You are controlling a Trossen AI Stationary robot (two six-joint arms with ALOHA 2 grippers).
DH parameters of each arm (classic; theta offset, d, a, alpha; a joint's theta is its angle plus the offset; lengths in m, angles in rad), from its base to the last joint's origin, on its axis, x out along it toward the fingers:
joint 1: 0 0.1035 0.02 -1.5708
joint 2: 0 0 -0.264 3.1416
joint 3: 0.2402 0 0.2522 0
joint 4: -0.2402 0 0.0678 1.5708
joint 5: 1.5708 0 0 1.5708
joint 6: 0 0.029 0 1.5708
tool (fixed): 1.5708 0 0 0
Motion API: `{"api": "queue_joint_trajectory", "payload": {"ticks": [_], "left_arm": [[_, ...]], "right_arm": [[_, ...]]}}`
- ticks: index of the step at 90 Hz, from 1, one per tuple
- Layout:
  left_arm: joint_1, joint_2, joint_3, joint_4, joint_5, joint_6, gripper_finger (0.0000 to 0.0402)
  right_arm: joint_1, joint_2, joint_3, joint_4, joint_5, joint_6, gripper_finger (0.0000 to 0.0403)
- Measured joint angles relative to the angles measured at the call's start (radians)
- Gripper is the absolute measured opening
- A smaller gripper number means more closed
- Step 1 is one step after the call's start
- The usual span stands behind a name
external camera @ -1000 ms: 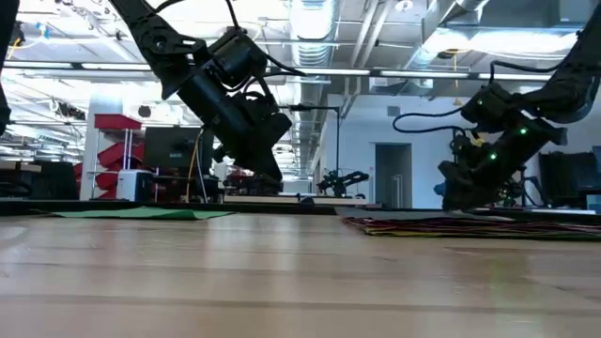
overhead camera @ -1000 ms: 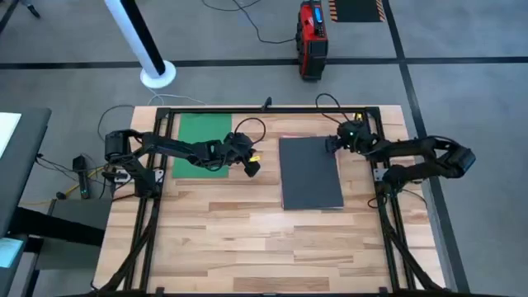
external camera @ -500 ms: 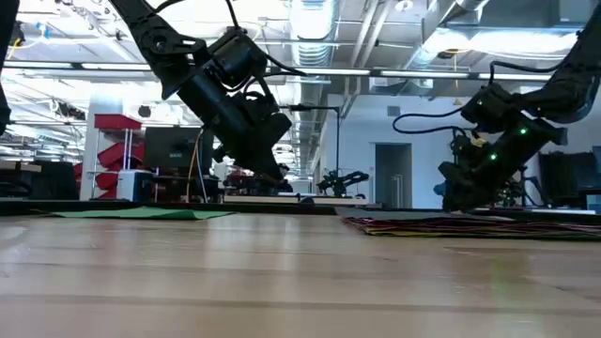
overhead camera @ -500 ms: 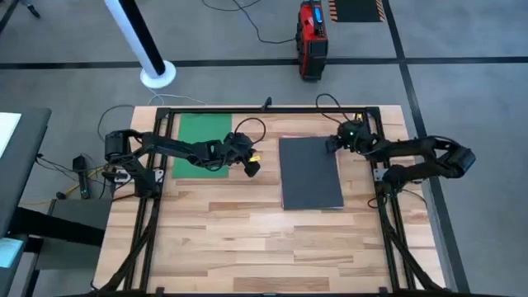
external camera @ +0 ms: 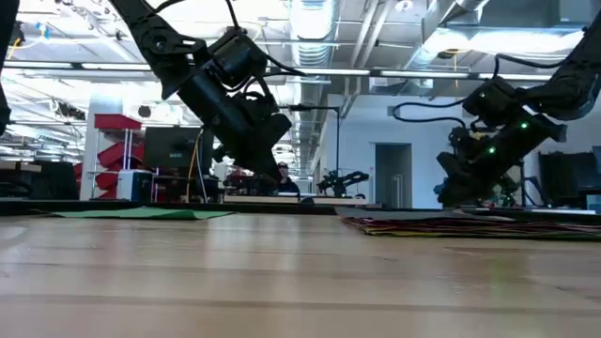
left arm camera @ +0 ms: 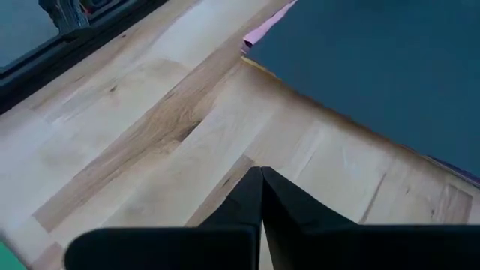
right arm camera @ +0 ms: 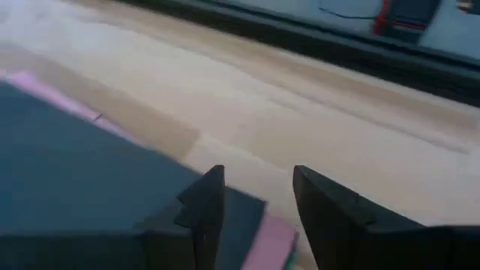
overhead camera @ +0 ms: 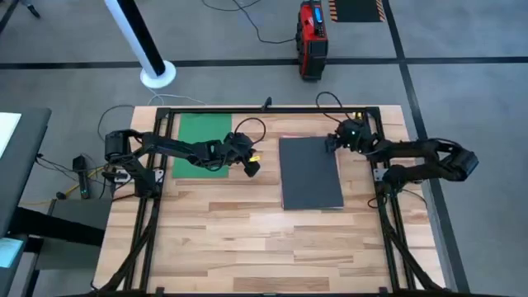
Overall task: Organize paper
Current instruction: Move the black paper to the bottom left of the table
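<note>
A stack of paper lies flat on the table right of centre, with a dark grey sheet on top. Pink and yellow edges peek out beneath it. A single green sheet lies flat at the far left. My left gripper is shut and hovers over bare wood between the green sheet and the stack. My right gripper is open just above the stack's far right corner, clear of it in the low view.
A black frame rail runs along the table's far edge, with side rails and cables at both arm bases. The near half of the tabletop is bare wood. A red device stands on the floor beyond the table.
My right gripper has risen a little from the stack's far right corner and tipped slightly. The stack has stayed flat where it was.
</note>
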Motion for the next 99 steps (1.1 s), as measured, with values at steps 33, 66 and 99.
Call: {"api": "queue_joint_trajectory", "payload": {"ticks": [33,66,99], "left_arm": [[0.0,0.0,0.0,0.0,0.001,-0.001,0.0],[0.0,0.0,0.0,-0.012,0.002,-0.001,0.0],[0.0,0.0,0.0,-0.023,0.002,-0.003,0.0]], "right_arm": [[0.027,0.105,0.008,0.011,-0.047,-0.023,0.0018],[0.026,0.085,0.018,0.014,0.174,0.019,0.0014],[0.071,0.031,0.018,0.056,0.183,0.011,0.0001]]}}
